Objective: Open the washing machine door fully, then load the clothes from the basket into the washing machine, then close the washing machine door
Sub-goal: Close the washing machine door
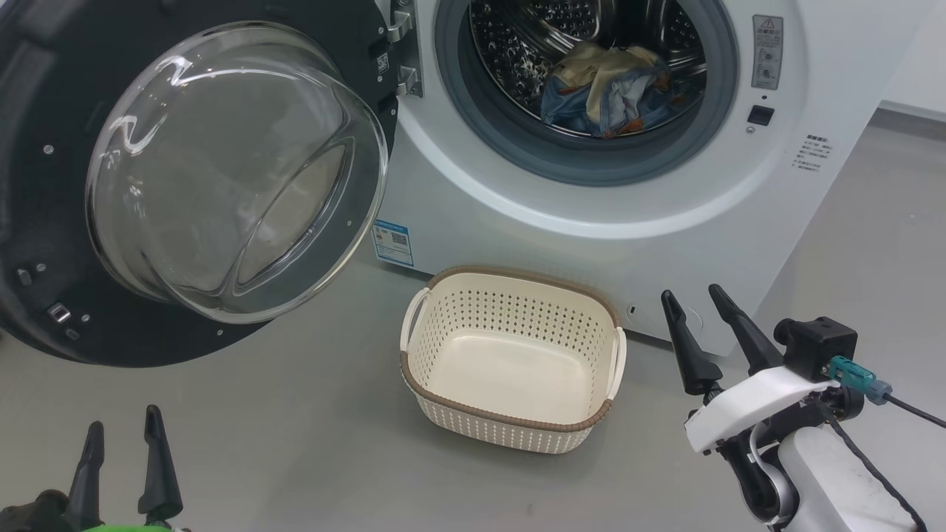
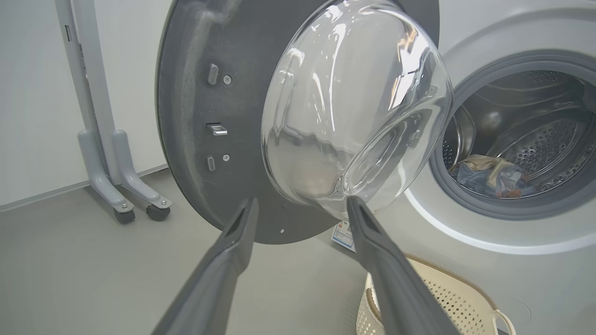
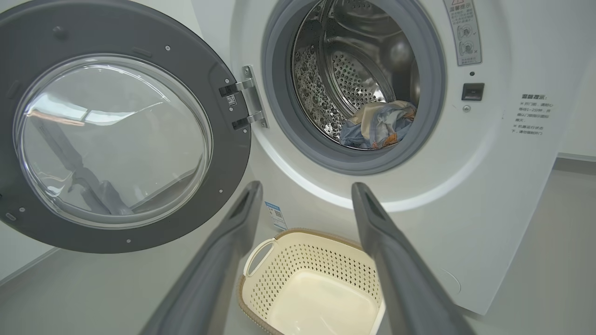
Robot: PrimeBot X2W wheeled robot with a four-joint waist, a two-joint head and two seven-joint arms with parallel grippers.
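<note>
Two steps look done, soft blue clothes [image 1: 606, 89] in the white washing machine [image 1: 665, 222], cream plastic basket [image 1: 510, 275] empty; round black door [image 1: 37, 185] needs shutting; left gripper [image 1: 123, 417] and right gripper [image 1: 692, 292] spread wide, empty.

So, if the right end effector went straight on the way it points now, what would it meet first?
Probably the big white front-loading washing machine: the right end effector, open, aims at its front panel just below the grey rubber gasket. Depth is unclear.
</note>
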